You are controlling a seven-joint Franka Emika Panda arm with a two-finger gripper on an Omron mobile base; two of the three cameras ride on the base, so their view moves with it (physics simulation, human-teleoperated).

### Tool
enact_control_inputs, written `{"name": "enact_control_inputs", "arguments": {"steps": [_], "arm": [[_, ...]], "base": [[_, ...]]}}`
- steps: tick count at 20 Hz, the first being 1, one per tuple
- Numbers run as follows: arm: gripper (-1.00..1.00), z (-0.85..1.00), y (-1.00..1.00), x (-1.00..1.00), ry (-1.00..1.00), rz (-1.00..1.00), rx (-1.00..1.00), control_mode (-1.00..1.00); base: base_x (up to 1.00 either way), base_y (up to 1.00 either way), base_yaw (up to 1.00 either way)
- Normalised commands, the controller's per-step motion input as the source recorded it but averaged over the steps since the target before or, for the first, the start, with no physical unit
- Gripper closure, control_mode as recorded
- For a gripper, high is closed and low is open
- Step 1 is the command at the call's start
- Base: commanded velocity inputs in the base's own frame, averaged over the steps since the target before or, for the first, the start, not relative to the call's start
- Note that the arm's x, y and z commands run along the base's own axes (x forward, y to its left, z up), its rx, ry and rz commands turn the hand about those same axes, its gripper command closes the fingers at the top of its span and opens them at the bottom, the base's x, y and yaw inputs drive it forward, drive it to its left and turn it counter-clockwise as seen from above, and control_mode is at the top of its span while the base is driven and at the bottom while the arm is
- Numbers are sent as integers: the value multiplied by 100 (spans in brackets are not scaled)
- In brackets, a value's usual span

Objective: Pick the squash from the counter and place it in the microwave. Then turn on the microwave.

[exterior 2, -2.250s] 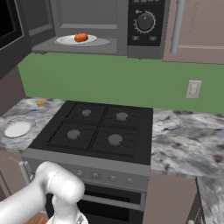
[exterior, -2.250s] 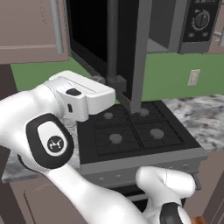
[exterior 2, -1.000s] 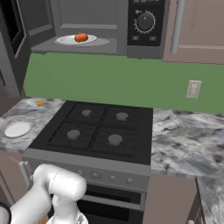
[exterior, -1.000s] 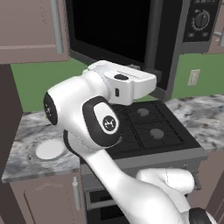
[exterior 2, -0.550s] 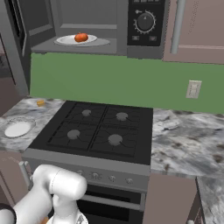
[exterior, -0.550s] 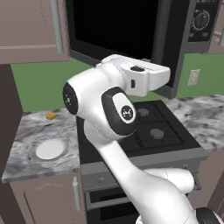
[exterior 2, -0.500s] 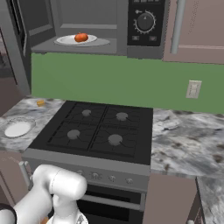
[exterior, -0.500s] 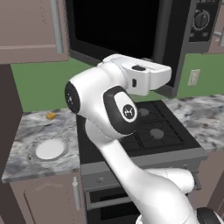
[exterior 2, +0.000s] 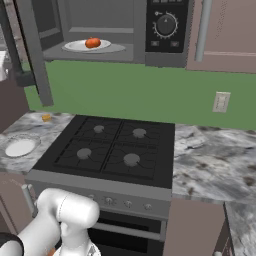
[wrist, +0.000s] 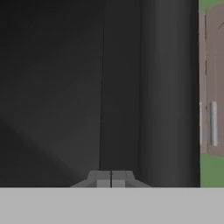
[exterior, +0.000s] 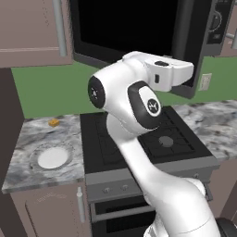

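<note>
**Squash on plate inside microwave, door ajar**

Left base view: the arm reaches up against the open microwave door.

Right base view: the squash sits on a white plate in the cavity.

Hand view: the hand is pressed together, empty, facing the dark door.

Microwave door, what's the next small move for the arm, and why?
Probably keep pushing the microwave door shut. The squash already sits on the plate inside, the door stands partly open, and the closed end effector is right against it.
</note>
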Motion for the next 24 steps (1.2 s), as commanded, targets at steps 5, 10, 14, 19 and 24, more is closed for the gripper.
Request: {"name": "enact_control_inputs", "arguments": {"steps": [5, 10, 14, 19, 24], "arm": [[100, 7, -40, 33, 0, 0, 0, -100], [100, 4, -38, 37, 0, 2, 0, -100], [100, 4, -40, 42, 0, 3, 0, -100], [100, 4, -39, 45, 1, 3, 0, -100], [100, 3, -34, 52, 2, 6, 0, -100]], "base": [[0, 0, 0], [0, 0, 0], [0, 0, 0], [0, 0, 0], [0, 0, 0]]}}
